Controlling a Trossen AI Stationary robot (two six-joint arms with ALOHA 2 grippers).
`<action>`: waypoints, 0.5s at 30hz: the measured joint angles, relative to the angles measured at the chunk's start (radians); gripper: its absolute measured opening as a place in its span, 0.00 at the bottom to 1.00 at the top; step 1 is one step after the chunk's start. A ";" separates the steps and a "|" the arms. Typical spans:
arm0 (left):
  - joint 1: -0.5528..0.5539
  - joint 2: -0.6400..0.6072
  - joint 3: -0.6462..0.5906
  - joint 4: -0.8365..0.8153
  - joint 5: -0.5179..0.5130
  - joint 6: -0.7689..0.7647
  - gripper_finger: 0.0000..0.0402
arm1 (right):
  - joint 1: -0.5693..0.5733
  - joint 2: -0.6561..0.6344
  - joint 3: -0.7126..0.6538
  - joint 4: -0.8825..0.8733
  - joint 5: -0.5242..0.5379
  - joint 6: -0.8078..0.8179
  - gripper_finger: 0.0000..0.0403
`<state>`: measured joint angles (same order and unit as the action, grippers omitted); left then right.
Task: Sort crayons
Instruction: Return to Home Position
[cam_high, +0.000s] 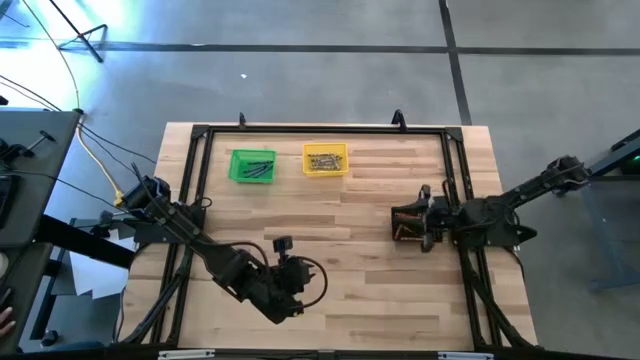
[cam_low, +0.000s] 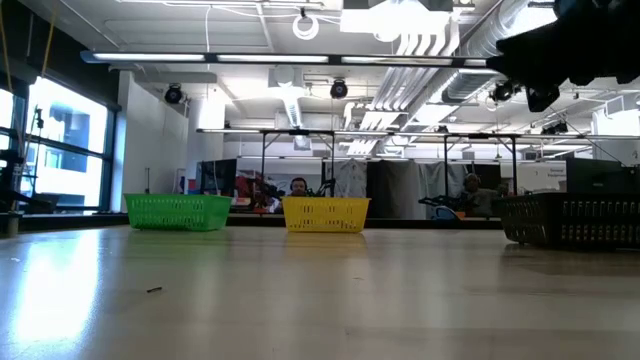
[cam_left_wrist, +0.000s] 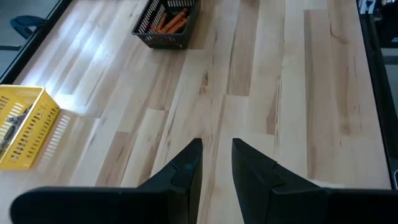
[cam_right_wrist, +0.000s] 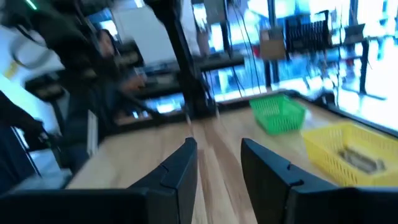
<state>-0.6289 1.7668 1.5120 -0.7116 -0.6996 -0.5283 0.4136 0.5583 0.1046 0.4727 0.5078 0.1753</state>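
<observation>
Where the crayons are lying: orange crayons (cam_left_wrist: 173, 22) are sitting in the black bin (cam_left_wrist: 158, 41); grey crayons (cam_high: 323, 160) are lying in the yellow bin (cam_high: 345, 160); dark crayons (cam_high: 258, 168) are lying in the green bin (cam_high: 233, 166).
Yellow bin: it is standing near the far edge of the table (cam_high: 380, 300), about midway along that edge.
Green bin: it is standing just beside the yellow bin, on the left arm's side, in the same far row and not touching it.
Black bin: it is sitting well apart from the yellow bin, nearer the front of the table and towards the right arm's side.
Left gripper (cam_left_wrist: 216, 144): it is hanging over bare wood well apart from the yellow bin, towards the front edge and on the green bin's side. Its wrist view is taking in the yellow bin to one side and the black bin farther off.
Left fingers: they are standing a little spread, with a narrow strip of tabletop showing between them and nothing pinched.
Right gripper (cam_right_wrist: 217, 144): it is hanging above the black bin, well apart from the yellow bin and pointing back across the table towards it and the green bin.
Right fingers: they are standing spread with a clear gap, gripping nothing.
Room beyond: in the low view a seated person is showing behind the yellow bin.
</observation>
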 joint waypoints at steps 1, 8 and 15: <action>0.000 0.000 0.000 0.000 0.000 -0.003 0.18 | -0.009 -0.029 -0.021 0.030 -0.021 -0.020 0.29; 0.000 0.000 0.000 -0.001 0.000 -0.003 0.18 | -0.061 -0.193 -0.093 0.063 -0.055 -0.136 0.29; 0.000 0.000 0.000 -0.001 0.000 -0.003 0.18 | -0.128 -0.302 -0.095 0.040 -0.072 -0.246 0.29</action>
<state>-0.6289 1.7668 1.5120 -0.7124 -0.6998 -0.5312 0.2861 0.2563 0.0101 0.5124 0.4354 -0.0703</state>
